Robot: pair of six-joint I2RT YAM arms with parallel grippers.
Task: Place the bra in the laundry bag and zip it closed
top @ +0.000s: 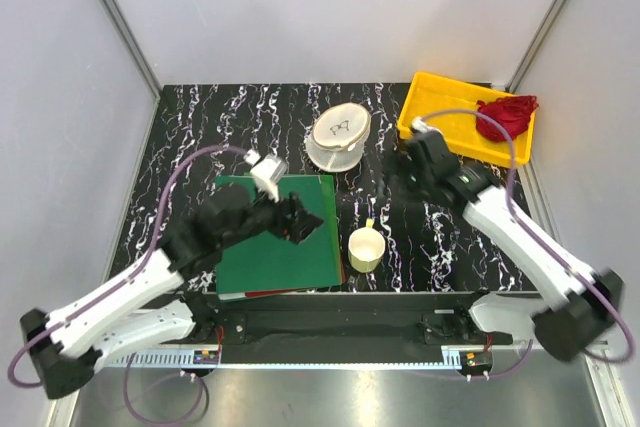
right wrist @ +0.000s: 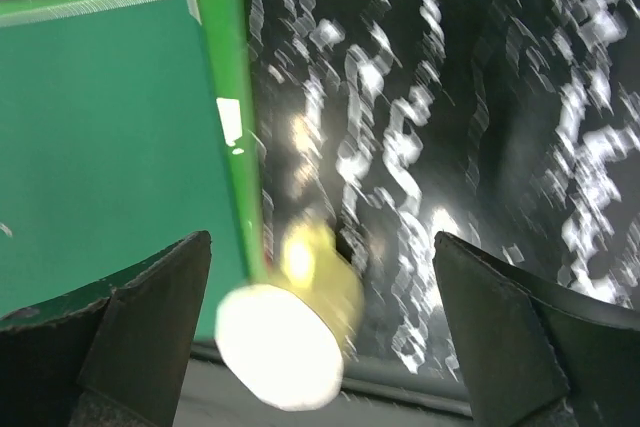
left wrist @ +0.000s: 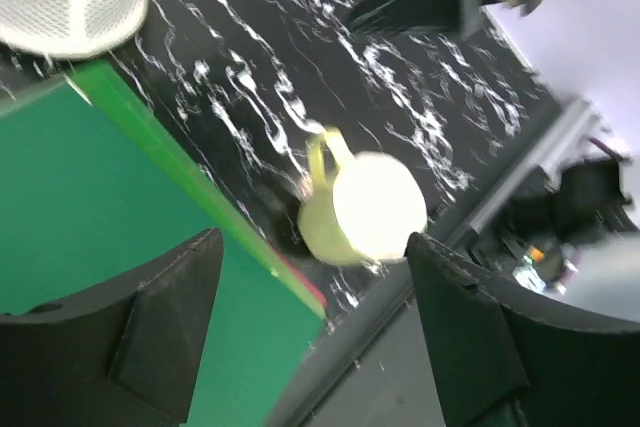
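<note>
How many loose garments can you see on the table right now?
1: the red fabric garment in the yellow plastic tray, far right corner. No black bra shows; it may be hidden, perhaps inside the round cream mesh laundry bag.

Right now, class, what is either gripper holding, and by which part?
Nothing is held: the left gripper and the right gripper are both open and empty.

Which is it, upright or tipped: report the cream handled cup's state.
Upright. The cream handled cup stands on the black marbled table beside the green board, its round mouth facing the top camera.
</note>
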